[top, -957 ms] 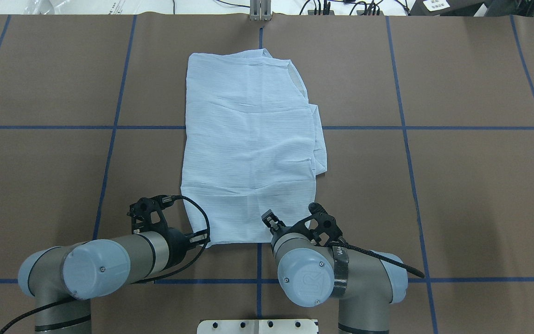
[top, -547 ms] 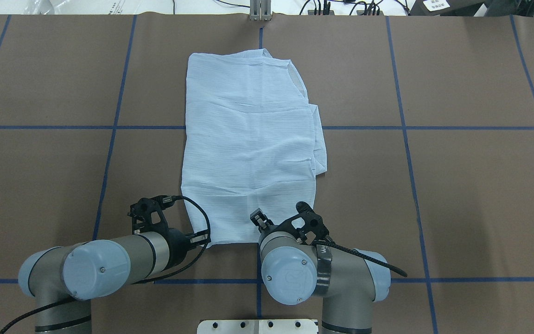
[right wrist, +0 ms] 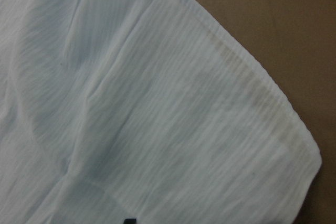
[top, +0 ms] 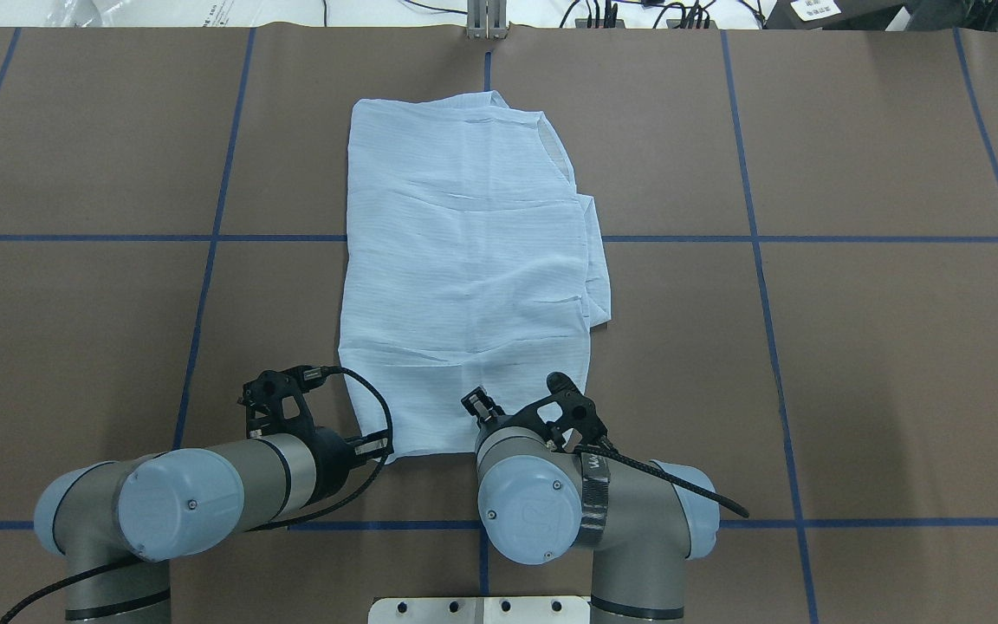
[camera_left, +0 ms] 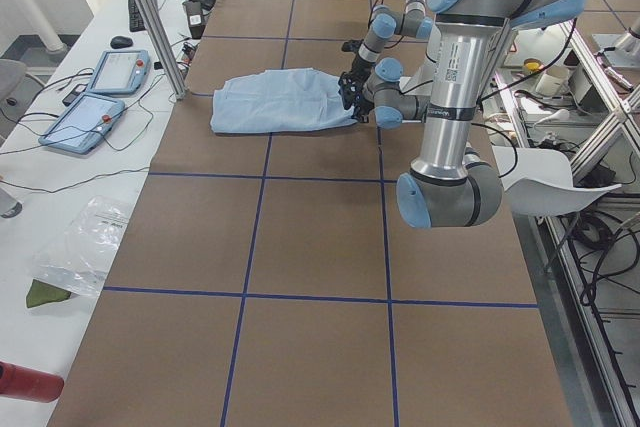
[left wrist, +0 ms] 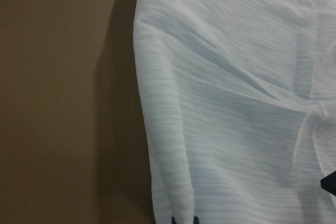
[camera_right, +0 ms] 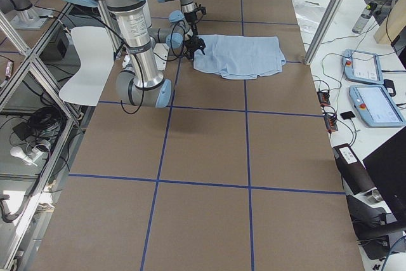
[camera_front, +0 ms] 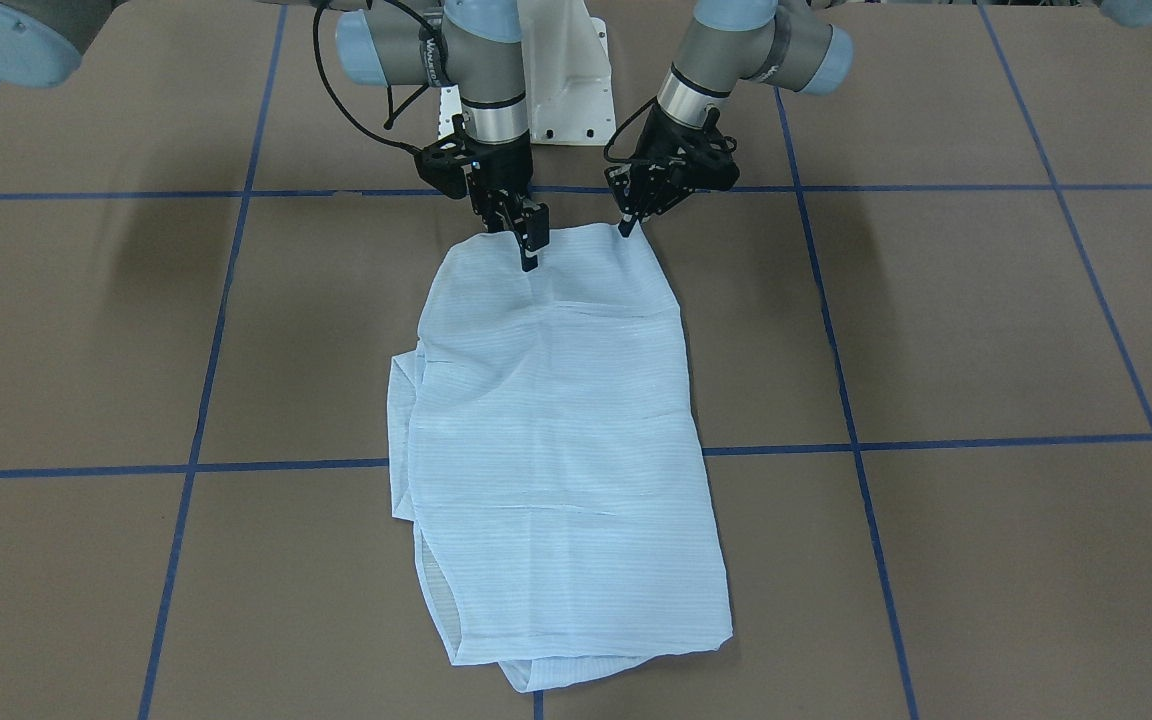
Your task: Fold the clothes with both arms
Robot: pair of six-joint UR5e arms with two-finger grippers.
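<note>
Lying flat on the brown table [camera_front: 936, 330], the pale blue shirt [camera_front: 556, 450] is folded to a long shape in the front view. At its hem nearest the robot, the left gripper [camera_front: 626, 224] touches one corner and the right gripper [camera_front: 528, 250] stands just beside. Overhead, the shirt sits at the table's middle. The left wrist view shows two tips close together, pinching a ridge of cloth. For the right gripper I cannot tell.

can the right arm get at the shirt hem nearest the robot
Probably yes: the right gripper hangs just over that edge of the shirt, nothing between them, and the left gripper sits apart at a corner.
</note>
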